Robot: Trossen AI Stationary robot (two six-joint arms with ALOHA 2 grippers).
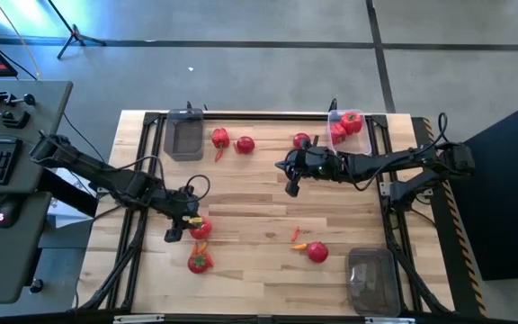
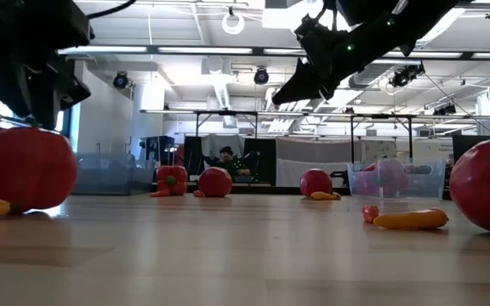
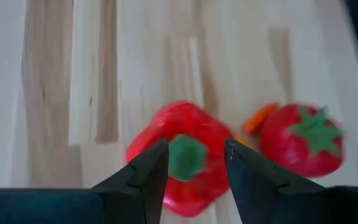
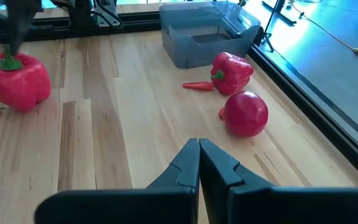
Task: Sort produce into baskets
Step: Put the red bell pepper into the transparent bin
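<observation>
In the high view, the left gripper (image 1: 185, 219) is hovering at the lower left of the frame over a glossy red pepper-like piece with a green top (image 1: 200, 229). In the left wrist view its two dark fingers (image 3: 148, 177) are standing parted on either side of that piece's green top (image 3: 185, 157); the jaws are released and are not pressing on it. A second red tomato-like piece with a green star-shaped top (image 3: 302, 138) is lying just beside it, with a thin orange carrot-like piece (image 3: 258, 117) between them.

The right gripper (image 1: 292, 176) is hanging at the upper centre of the high view, and the right wrist view is showing its jaws clenched together on nothing (image 4: 199, 163), above the pale wooden slatted table (image 1: 259, 207).

A translucent grey rectangular plastic tub (image 1: 184, 136) is sitting at the upper left of the table with nothing visible inside; a red pepper piece (image 1: 220, 139) and a round red tomato piece (image 1: 245, 144) are lying near it. A clear tub (image 1: 350, 129) at the upper right is holding red pieces, and another red tomato (image 1: 301, 140) is lying just left of it. A third grey tub (image 1: 372, 279) is sitting at the lower right. Near it, a red tomato (image 1: 317, 253) is lying beside a small orange carrot piece (image 1: 299, 246).
</observation>
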